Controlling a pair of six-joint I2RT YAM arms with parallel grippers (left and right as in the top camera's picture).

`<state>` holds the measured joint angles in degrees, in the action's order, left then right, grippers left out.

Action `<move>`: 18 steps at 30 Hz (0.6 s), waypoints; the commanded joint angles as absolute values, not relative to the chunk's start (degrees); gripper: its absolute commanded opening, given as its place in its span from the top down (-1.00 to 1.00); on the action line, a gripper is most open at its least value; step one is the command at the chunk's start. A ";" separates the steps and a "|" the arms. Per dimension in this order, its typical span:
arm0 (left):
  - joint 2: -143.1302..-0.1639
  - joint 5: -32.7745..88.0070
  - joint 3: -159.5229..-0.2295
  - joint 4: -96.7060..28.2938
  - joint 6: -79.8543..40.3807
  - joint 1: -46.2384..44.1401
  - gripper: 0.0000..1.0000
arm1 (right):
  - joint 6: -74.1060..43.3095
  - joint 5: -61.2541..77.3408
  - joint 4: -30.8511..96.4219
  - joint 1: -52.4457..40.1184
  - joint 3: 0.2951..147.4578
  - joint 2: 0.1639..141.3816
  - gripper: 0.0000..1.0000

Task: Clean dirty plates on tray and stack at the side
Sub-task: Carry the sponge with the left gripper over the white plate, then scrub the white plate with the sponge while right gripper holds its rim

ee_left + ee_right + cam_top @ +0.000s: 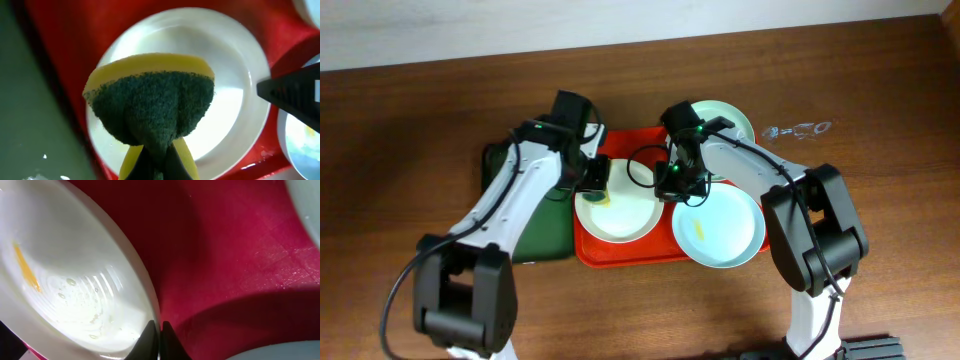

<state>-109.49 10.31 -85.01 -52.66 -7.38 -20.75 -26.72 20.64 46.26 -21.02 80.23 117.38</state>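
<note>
The left gripper point(156, 162) clamps a folded sponge point(150, 100) above the white plate point(230, 65) on the tray point(65, 35). The right gripper point(160, 332) pinches that plate's rim.

Overhead: fixed high above the table point(410, 110), looking down; tray point(620, 252) near frame centre. Left wrist: close over the tray, looking down past a sponge point(150, 105) onto the white plate point(235, 75). Right wrist: closer, low at the rim of that plate point(65, 280). All three views share this plate and the tray around it.
</note>
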 commanded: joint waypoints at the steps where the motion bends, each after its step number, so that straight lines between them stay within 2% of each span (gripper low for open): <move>1: -112.44 10.48 -86.30 -51.64 -8.29 -21.34 1.00 | -26.41 20.12 46.09 -21.37 79.57 116.71 0.92; 18: -124.18 10.81 -86.30 -50.83 -8.29 -24.01 1.00 | -26.41 20.10 45.93 -21.37 79.57 116.71 0.92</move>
<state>-120.66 8.69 -86.65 -51.13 -7.79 -22.76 -26.68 20.62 46.24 -21.02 80.23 117.38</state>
